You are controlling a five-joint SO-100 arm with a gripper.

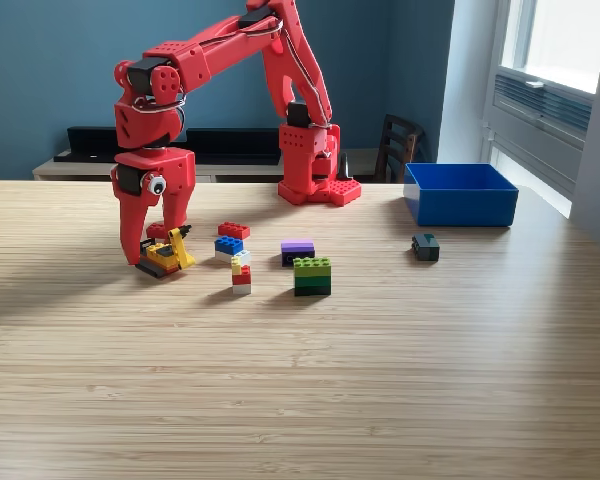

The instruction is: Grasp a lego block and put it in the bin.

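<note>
Lego block — yellow, blocky plastic — sits between the red hand's spread fingers.

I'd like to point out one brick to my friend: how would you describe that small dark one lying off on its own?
Start at the blue bin on the exterior view's right side of the wooden table. Just in front of its near left corner lies the dark block. It sits alone, well apart from the colourful cluster near the gripper.

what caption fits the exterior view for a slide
Red arm's jaws straddle a yellow lego block; blue bin waits at right.
</note>
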